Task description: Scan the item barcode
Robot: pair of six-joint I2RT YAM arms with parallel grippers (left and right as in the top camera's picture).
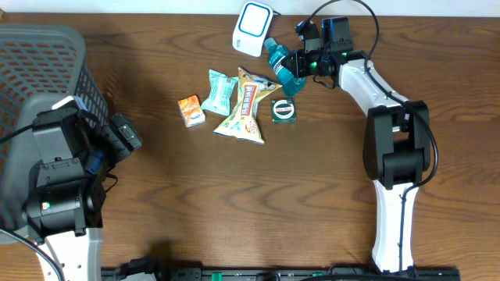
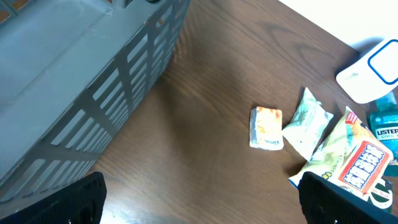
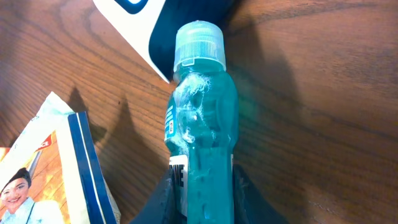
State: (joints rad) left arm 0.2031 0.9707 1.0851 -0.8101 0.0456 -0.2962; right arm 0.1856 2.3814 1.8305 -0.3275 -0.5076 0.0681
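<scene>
A small bottle of blue mouthwash (image 1: 280, 64) with a clear cap lies at the back of the table, its cap toward the white barcode scanner (image 1: 252, 28). My right gripper (image 1: 301, 62) is shut on the bottle's lower body. In the right wrist view both dark fingers (image 3: 158, 202) press against the sides of the bottle (image 3: 202, 118), and the scanner (image 3: 134, 18) sits just beyond the cap. My left gripper (image 2: 202, 199) hangs open over bare wood beside the basket, holding nothing.
Next to the bottle lie a snack bag (image 1: 248, 109), a pale teal packet (image 1: 219, 92), an orange packet (image 1: 191, 110) and a square green box (image 1: 283, 110). A grey slatted basket (image 1: 39, 70) fills the left side.
</scene>
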